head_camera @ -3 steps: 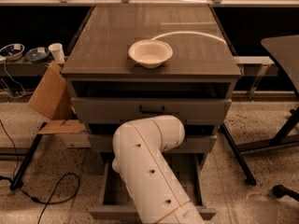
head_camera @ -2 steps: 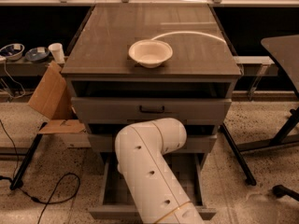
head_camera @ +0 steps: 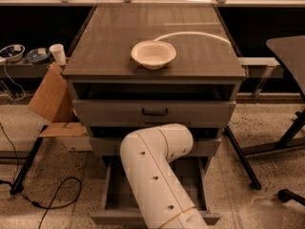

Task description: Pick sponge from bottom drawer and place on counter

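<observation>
Speckled floor [head_camera: 28,175] and a leaning cardboard sheet [head_camera: 50,97] lie left of the grey cabinet, whose counter [head_camera: 109,46] carries a cream bowl [head_camera: 153,54]. Below it, the white arm [head_camera: 152,171] has slid a touch rightward and lower over the open bottom drawer [head_camera: 114,199], which suggests it is reaching deeper for the sponge. Gripper and sponge are both hidden behind that arm, so I cannot tell whether anything is held; the placing on the counter is not yet done.
</observation>
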